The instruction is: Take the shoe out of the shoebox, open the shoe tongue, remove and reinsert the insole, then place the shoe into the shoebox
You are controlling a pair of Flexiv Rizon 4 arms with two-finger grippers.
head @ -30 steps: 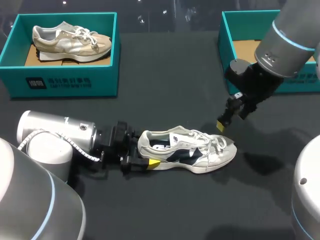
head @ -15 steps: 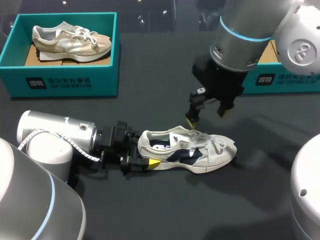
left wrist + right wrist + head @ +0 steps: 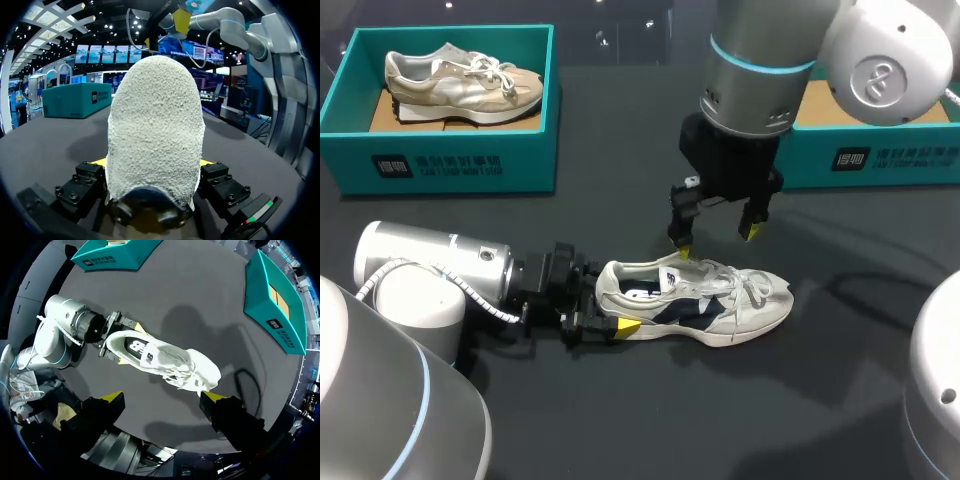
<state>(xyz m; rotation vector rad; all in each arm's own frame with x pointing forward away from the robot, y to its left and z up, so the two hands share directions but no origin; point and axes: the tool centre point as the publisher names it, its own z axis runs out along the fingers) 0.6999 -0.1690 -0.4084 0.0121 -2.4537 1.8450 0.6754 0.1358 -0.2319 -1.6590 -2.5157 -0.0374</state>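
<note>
Sitting upright, white-navy laced shoe; left gripper clenched on heel, right gripper released above.

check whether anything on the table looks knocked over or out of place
Nothing stands out. The white shoe stands upright on its sole on the table, its heel gripped by the left end effector, with the open right end effector above it. The beige shoe sits level in its shoebox.

Even overhead light, soft shadows across the dark table
</note>
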